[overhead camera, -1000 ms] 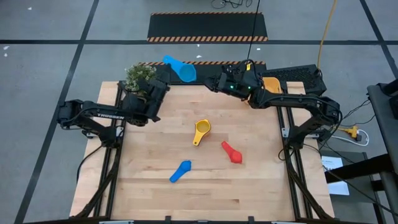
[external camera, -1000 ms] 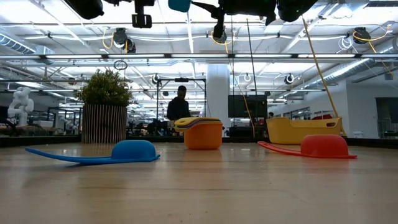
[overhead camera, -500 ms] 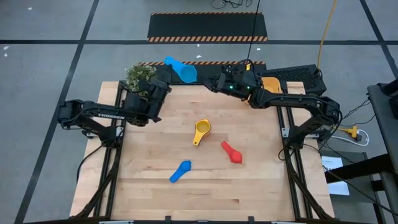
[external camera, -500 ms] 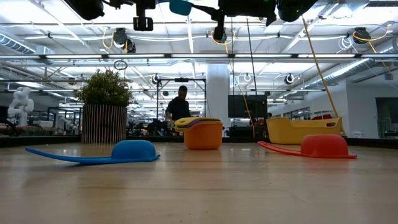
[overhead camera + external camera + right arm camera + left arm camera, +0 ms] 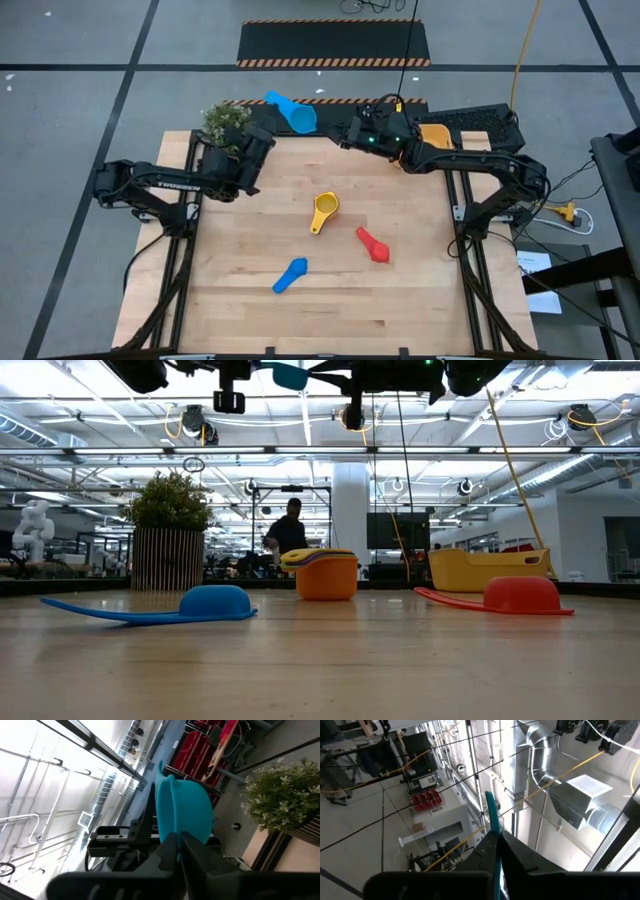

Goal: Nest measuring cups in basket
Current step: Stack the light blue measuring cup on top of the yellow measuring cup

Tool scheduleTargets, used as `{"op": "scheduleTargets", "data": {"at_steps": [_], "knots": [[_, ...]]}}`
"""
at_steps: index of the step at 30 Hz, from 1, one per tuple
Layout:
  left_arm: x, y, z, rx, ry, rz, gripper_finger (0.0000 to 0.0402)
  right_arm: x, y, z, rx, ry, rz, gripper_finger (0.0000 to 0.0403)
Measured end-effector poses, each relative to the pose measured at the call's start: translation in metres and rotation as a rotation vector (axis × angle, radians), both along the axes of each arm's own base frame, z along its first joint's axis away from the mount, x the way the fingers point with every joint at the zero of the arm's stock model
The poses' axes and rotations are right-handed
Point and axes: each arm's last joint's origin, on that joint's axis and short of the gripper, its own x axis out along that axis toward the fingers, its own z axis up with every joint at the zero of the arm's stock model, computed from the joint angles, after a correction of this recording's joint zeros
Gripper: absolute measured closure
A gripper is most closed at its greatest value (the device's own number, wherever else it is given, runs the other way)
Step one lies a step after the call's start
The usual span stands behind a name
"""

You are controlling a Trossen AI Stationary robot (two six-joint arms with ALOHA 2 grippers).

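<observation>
Apparently both grippers' fingers (image 5: pixel 170 851) pinch the teal cup (image 5: pixel 291 110) above the table's (image 5: pixel 400 300) far edge.

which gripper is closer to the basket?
Right. The right gripper hangs just beside the basket at the table's far edge; the left gripper, gripping the teal cup, is farther off, by the plant.

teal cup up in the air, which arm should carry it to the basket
Probably right: the basket lies under that arm, and the right end effector grips the teal cup.
</observation>
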Motion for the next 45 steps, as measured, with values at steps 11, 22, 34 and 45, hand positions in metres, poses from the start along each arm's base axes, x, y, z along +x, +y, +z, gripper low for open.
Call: {"op": "scheduleTargets", "data": {"at_steps": [11,22,34,45], "knots": [[-0.004,-0.002,0.006,0.061,0.046,-0.010,0.0229,-0.006,-0.011,0.003,-0.009,-0.013,0.013,0.0402],[-0.008,-0.004,0.005,-0.032,0.117,-0.172,0.0175,-0.028,-0.025,0.021,-0.039,-0.050,-0.028,0.0403],[-0.024,-0.006,0.009,-0.133,0.140,-0.450,0.0174,-0.063,-0.024,0.041,-0.088,0.033,0.039,0.0403],[-0.047,-0.014,0.013,-0.187,0.262,-0.773,0.0174,-0.082,-0.014,0.045,-0.114,0.120,0.292,0.0403]]}}
